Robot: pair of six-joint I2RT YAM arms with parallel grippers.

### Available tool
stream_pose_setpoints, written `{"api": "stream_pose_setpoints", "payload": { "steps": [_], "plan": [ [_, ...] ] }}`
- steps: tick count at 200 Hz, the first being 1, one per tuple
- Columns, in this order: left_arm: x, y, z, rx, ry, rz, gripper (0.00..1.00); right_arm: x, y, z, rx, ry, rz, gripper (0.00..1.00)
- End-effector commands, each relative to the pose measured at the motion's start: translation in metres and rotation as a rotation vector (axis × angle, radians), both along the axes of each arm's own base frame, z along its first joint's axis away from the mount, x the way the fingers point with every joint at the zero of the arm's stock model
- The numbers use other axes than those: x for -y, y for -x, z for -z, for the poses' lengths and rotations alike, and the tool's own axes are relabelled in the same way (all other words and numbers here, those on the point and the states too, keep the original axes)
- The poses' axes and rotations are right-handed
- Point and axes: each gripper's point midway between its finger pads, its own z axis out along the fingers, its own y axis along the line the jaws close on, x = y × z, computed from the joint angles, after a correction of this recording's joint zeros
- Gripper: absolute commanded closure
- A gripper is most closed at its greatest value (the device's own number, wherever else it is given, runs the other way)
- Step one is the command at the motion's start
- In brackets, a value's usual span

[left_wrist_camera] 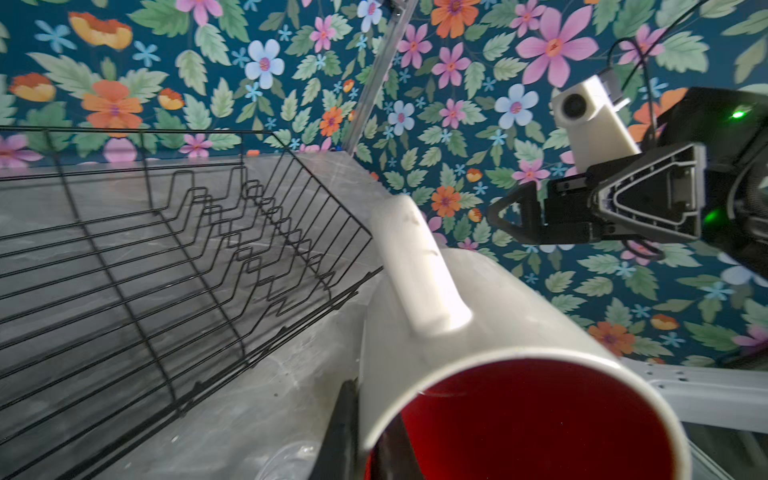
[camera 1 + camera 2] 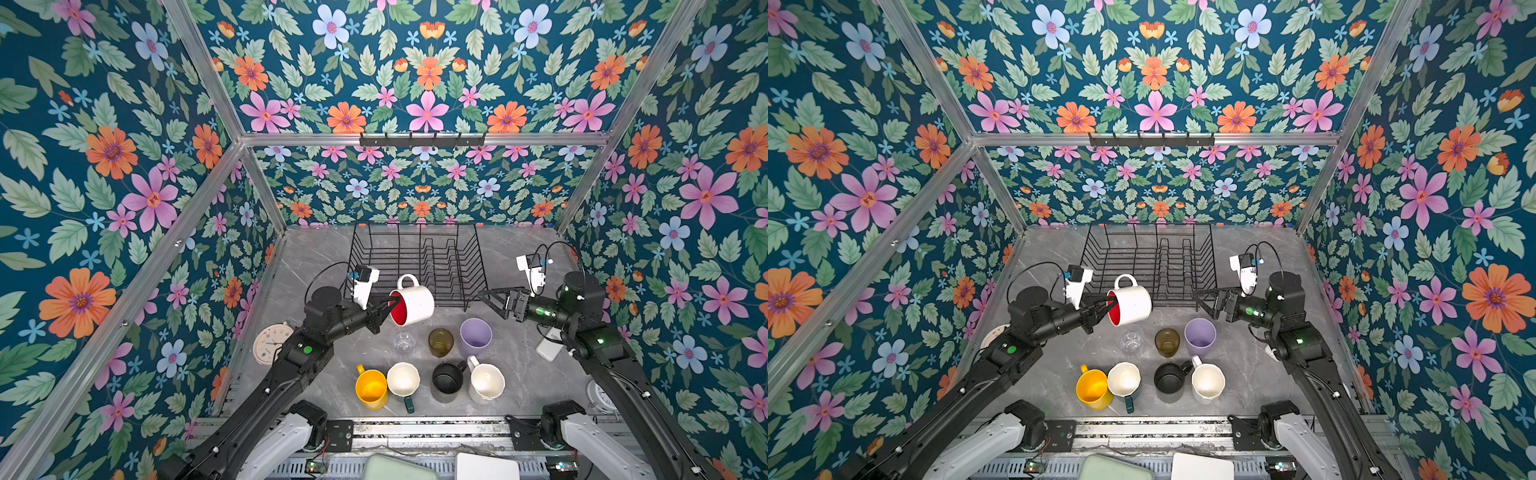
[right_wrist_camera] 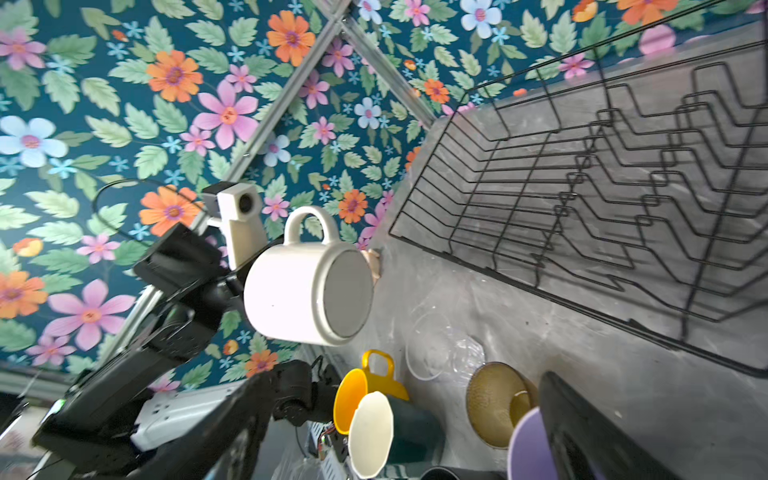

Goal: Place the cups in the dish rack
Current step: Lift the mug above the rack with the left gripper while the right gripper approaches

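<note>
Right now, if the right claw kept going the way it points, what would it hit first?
Probably the red-inside white mug, held sideways in the air by the left gripper, its base facing the right gripper. Height is hard to judge, so it might just miss.

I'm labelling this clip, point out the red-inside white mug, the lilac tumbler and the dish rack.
red-inside white mug [image 2: 415,305], in a top view, on its white wall.
lilac tumbler [image 2: 476,337], in a top view, on its inside.
dish rack [image 2: 440,266], in a top view, on its prongs.

Overhead stereo, wrist close-ups, shared dish rack [image 2: 417,266]
</note>
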Motion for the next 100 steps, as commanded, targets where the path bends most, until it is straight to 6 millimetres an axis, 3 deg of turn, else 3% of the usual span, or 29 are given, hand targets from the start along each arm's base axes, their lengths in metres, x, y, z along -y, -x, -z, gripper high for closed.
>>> {"api": "stream_pose_setpoints", "payload": {
  "steps": [1, 60, 100],
  "plan": [
    [0.017, 0.014, -0.055, 0.123, 0.183, 0.169, 1.0, -0.011, 0.008, -0.022, 0.05, -0.085, -0.106, 0.01],
    [0.034, 0.014, -0.057, 0.062, 0.288, 0.341, 1.0, -0.026, 0.018, -0.038, 0.065, -0.14, -0.225, 0.01],
    [0.039, 0.012, -0.054, 0.044, 0.302, 0.379, 1.0, -0.045, 0.024, -0.034, 0.059, -0.108, -0.275, 0.01]
  ]
}}
